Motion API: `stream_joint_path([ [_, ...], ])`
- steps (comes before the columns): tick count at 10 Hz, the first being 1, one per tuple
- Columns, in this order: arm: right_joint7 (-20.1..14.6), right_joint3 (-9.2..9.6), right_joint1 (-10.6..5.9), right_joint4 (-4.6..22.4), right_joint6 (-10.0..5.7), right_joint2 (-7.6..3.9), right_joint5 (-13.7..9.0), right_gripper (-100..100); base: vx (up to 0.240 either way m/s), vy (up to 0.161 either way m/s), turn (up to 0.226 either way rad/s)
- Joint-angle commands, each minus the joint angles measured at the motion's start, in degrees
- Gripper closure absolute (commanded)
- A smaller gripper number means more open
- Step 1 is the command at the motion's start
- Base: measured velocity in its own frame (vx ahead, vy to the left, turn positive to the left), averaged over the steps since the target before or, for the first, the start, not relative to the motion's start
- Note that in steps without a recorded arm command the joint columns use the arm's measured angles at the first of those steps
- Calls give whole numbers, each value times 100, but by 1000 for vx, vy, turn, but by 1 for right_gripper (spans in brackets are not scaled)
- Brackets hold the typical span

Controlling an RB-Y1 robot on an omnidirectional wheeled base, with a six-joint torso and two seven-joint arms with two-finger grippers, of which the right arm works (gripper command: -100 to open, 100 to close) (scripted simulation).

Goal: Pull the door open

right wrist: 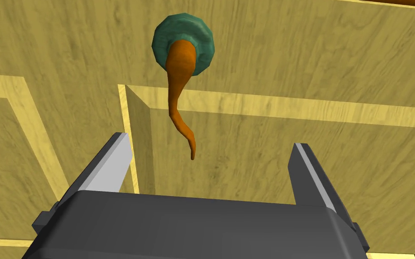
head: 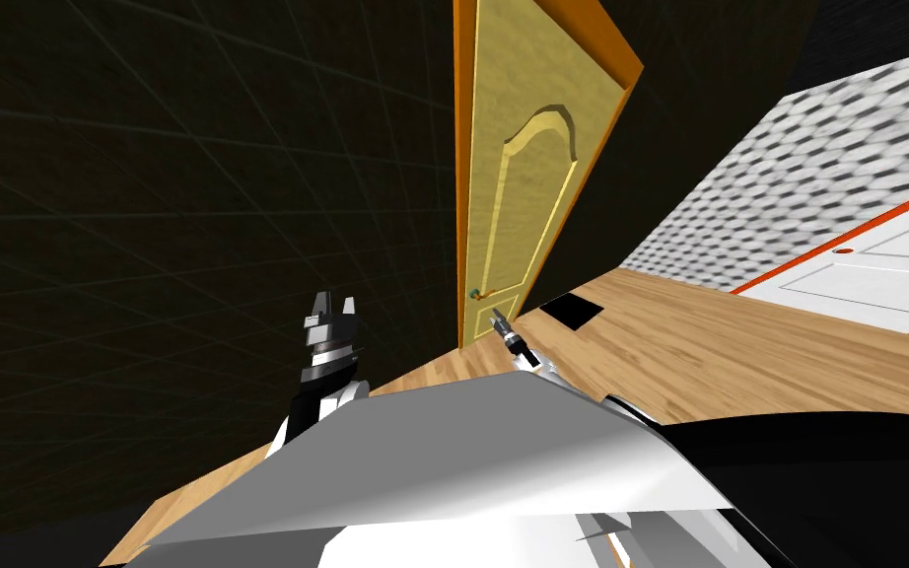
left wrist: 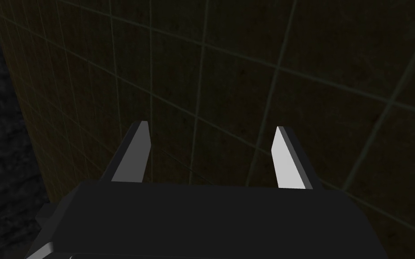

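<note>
Jaws of right gripper (right wrist: 211,140) parted, handle (right wrist: 176,90) just ahead

I see a door (right wrist: 269,58) of matt, grained yellow wood, its orange lever handle (right wrist: 179,81) smooth, on a dull green rosette (right wrist: 204,42). The floor (head: 699,345) is pale wood plank; the wall (head: 147,197) dark, matt tile.

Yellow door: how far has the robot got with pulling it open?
Done: the right tool is at the yellow door, open, facing its orange handle. In hand: nothing gripped yet. Remaining: grasp the handle and pull. The left tool is open by a dark wall.
</note>
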Motion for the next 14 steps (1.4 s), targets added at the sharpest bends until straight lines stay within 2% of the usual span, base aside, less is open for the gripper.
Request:
stream_joint_path([
  [1, -50, 46, -83, 197, -39, -55, -14, -100, 40, -80, 96],
  [6, -180, 193, -314, 770, -137, -230, -58, -100, 35, -70, 108],
  [8, -212, 229, -371, 911, -162, -273, -69, -100, 30, -71, 66],
  [9, -191, 211, -330, 831, -146, -258, -65, -100, 17, -32, 17],
  [10, -258, 92, -302, 1024, -269, -325, -124, -100, 108, 65, 231],
  [14, -404, -193, -230, 1452, -544, -472, -260, -100, 163, 81, 242],
])
